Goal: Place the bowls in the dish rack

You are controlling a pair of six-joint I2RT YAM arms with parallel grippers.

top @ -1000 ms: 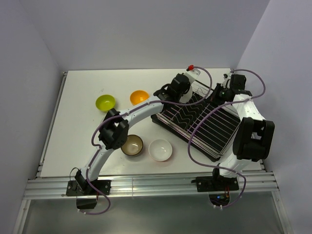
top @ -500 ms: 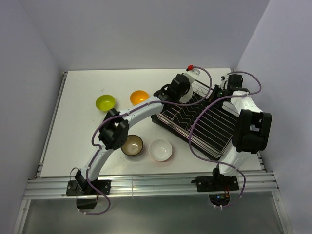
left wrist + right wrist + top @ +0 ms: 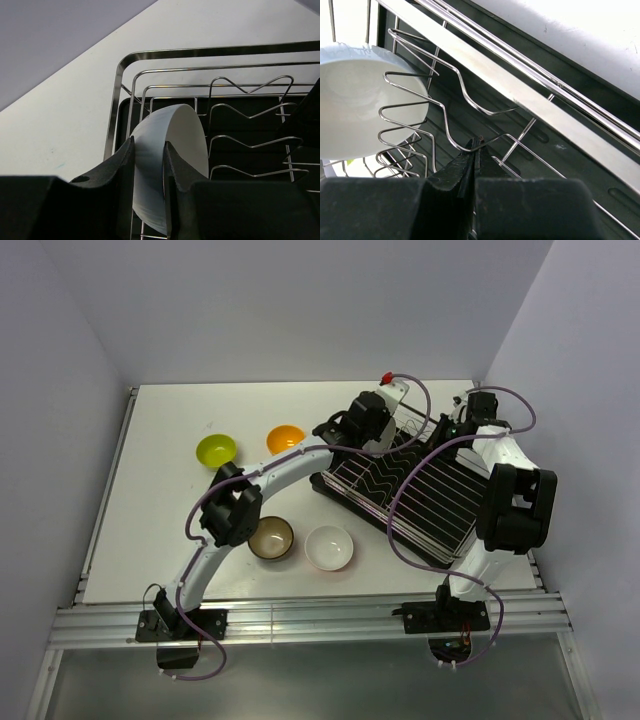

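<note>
At the far end of the rack (image 3: 445, 502), the left gripper (image 3: 149, 146), clamped on a white bowl (image 3: 182, 135) standing on edge, and the right gripper (image 3: 474, 146), pinched closed among the zigzag wires (image 3: 420, 107), block the way in, while the rack's near half and the table (image 3: 150, 505) left of the four loose bowls (image 3: 329, 547) lie open.

The tabletop (image 3: 160, 490) is a plain white board. Toward its far left sit a lime green bowl (image 3: 216, 450) and, just to its right, an orange bowl (image 3: 285, 439), near each other but apart. Closer to the near edge, a brown bowl (image 3: 271, 538) and a white bowl (image 3: 329, 547) stand side by side, mouths up. The dish rack (image 3: 420, 505) lies at an angle on the right half, on its black tray.
</note>
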